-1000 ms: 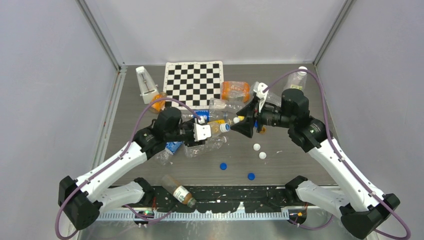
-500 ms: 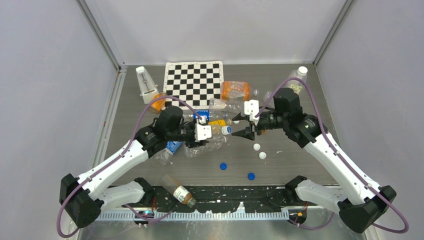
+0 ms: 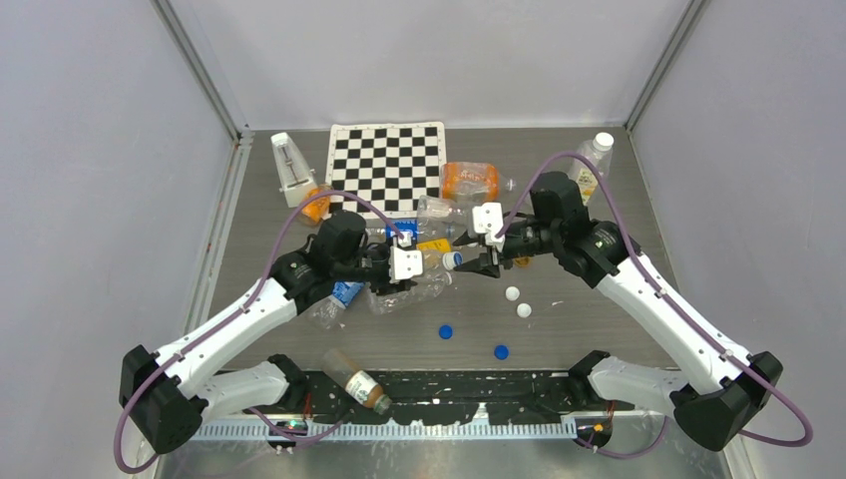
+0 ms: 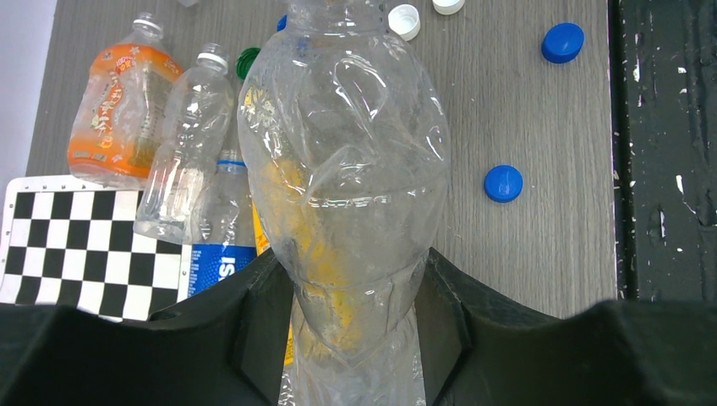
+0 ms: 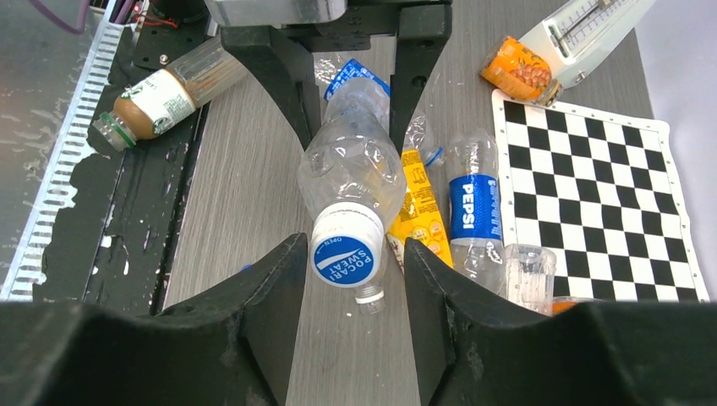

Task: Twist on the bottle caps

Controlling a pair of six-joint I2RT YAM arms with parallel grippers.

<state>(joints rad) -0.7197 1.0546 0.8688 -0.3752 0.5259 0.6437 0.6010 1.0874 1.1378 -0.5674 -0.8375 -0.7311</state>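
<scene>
My left gripper point(image 3: 404, 265) is shut on a clear crumpled bottle point(image 3: 427, 255), held level with its mouth pointing right. In the left wrist view the jaws pinch the bottle point(image 4: 342, 152) near its base, at my left gripper point(image 4: 353, 288). A blue and white cap point(image 5: 344, 254) sits on the bottle's mouth. My right gripper point(image 5: 355, 247) is open, with one jaw on each side of that cap and a gap on the right side. In the top view my right gripper point(image 3: 479, 261) is just right of the cap point(image 3: 451, 258). Loose white caps point(image 3: 512, 293) and blue caps point(image 3: 445, 331) lie on the table.
A pile of bottles lies behind the held one: a Pepsi bottle point(image 5: 473, 207), a yellow-labelled bottle point(image 5: 416, 211), an orange bottle point(image 3: 469, 180). A checkerboard mat point(image 3: 387, 165) and a metronome point(image 3: 292, 170) are at the back. A brown bottle point(image 3: 356, 379) lies near the front edge.
My right gripper has moved left and turned, bringing its open jaws around the cap on the held bottle. My left gripper and the bottle have stayed still.
</scene>
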